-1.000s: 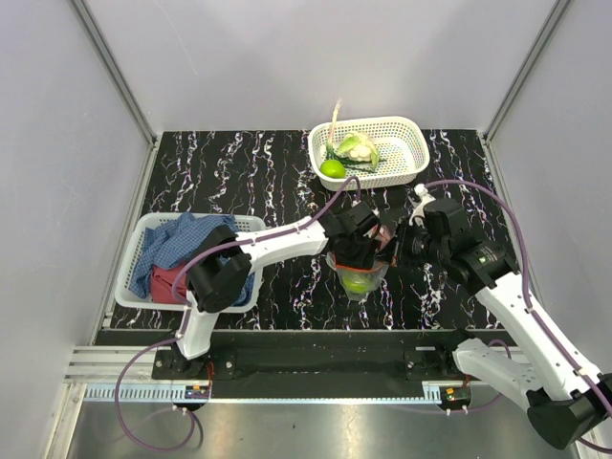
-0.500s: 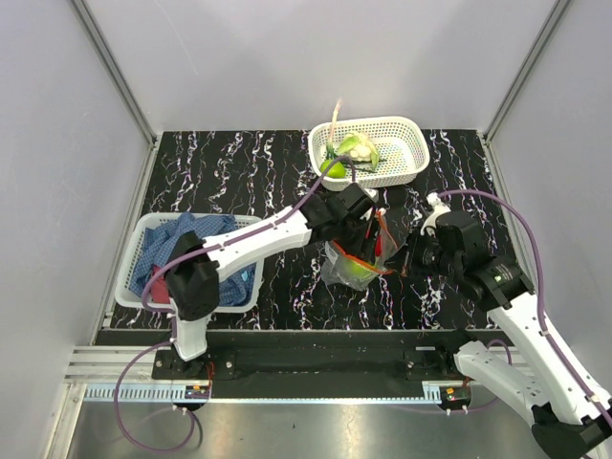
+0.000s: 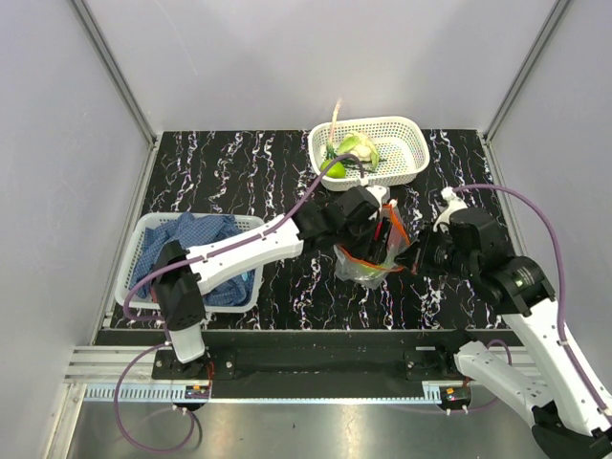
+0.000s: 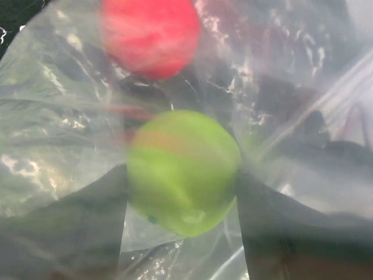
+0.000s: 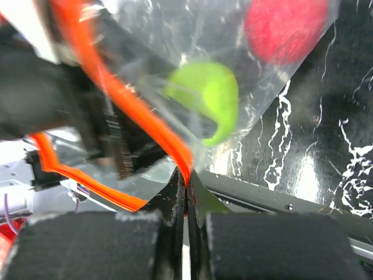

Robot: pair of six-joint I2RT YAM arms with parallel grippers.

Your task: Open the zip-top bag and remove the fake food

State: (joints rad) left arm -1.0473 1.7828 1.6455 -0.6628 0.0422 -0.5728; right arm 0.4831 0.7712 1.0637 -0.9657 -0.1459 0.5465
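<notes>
The clear zip-top bag (image 3: 368,260) hangs mid-table, its orange-red zip strip (image 3: 394,229) spread open. My right gripper (image 3: 418,256) is shut on one side of the strip, and the right wrist view shows its jaws pinched on the strip (image 5: 185,170). My left gripper (image 3: 375,239) is inside the bag's mouth. In the left wrist view its fingers (image 4: 64,233) flank and touch a lime-green round fruit (image 4: 183,169), with a red piece (image 4: 150,35) beyond it. The fruit (image 5: 204,93) and red piece (image 5: 285,29) also show through the plastic in the right wrist view.
A white basket (image 3: 406,129) at the back holds a lime-green fruit (image 3: 335,169), a cabbage-like piece (image 3: 354,148) and a green onion. A second white basket (image 3: 143,229) at the left holds a blue cloth (image 3: 191,239). Grey walls close in the table.
The bag has risen and shifted right, and its mouth has spread. My left gripper has risen. My right gripper has pulled the strip to the right.
</notes>
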